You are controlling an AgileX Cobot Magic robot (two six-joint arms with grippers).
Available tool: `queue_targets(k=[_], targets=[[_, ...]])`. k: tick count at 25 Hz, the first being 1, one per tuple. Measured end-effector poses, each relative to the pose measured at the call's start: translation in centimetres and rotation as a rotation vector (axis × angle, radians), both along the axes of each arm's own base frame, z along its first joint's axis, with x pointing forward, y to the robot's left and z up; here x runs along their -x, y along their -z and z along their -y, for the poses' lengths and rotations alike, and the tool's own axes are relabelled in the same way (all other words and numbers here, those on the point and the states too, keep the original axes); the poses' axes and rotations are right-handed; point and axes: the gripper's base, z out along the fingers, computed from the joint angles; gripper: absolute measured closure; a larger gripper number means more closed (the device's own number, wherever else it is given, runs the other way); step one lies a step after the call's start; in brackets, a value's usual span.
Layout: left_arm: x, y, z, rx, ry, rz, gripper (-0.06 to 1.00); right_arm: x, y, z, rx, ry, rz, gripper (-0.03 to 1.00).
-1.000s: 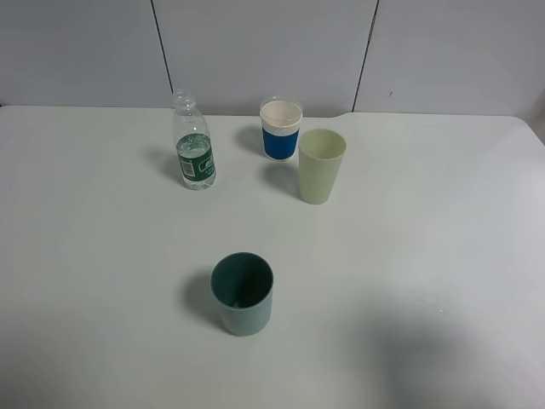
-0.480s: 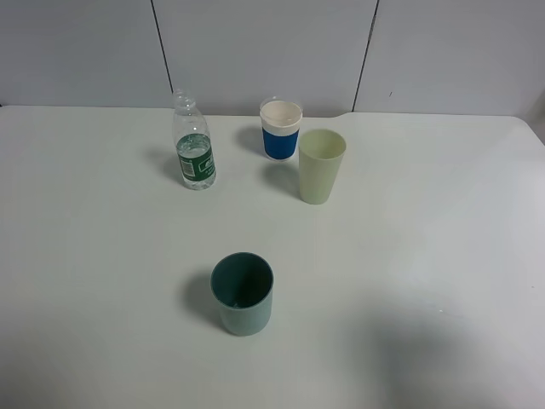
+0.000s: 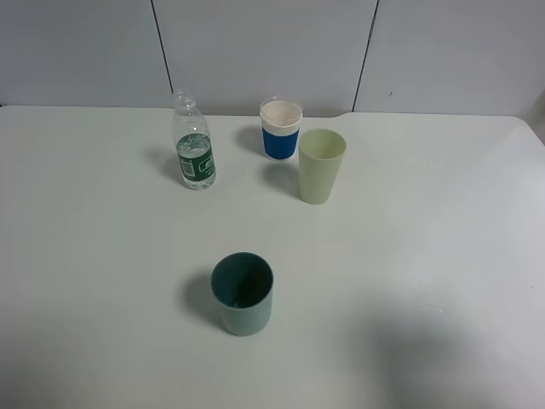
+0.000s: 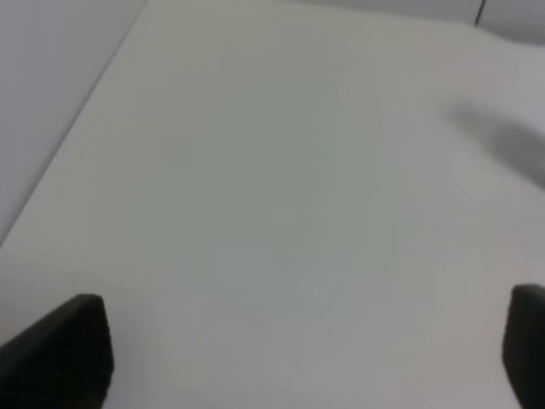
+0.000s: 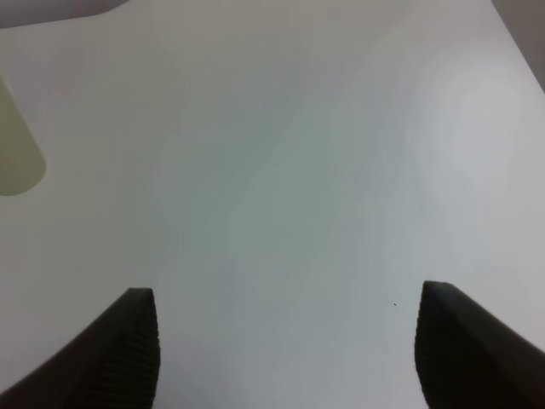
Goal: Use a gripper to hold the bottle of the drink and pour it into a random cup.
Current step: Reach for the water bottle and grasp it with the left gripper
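Left claw (image 4: 294, 349): only two fingertips (image 4: 60, 354) are showing, both black or very dark grey, matte, looking blurred, with blocky, squared-off ends. Right claw (image 5: 289, 349): two fingertips (image 5: 115, 358) are showing here too, wearing the same dark matte finish, wedge-shaped and narrowing toward their ends. Fine ribbing is running along their inner faces, reading clearly on this pair and barely at all on the left pair. The frame edges are cutting off the rest of both claws.

White table (image 3: 443, 221); grey panelled wall (image 3: 255, 43)
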Motion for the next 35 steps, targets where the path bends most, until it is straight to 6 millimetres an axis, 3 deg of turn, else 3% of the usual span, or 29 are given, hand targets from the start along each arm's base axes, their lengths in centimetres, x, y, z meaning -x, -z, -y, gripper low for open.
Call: queue_targets(k=[6,13,26,35], targets=[[-3.5,-1.0,-0.3,-0.006,0.01,0.01,0.03,0.0,0.0,0.0,0.0,0.0,0.0,0.33],[-7.3,-0.6,-0.4,-0.001,0.054,-0.057,0.03,0.0,0.0,0.0,0.0,0.0,0.0,0.33],[-13.6,2.4,2.4,-0.01,0.273,-0.247,0.03,0.0,0.0,0.0,0.0,0.0,0.0,0.33],[-17.9,4.7,4.1,-0.014,0.338,-0.245,0.03,0.0,0.0,0.0,0.0,0.0,0.0,0.33]])
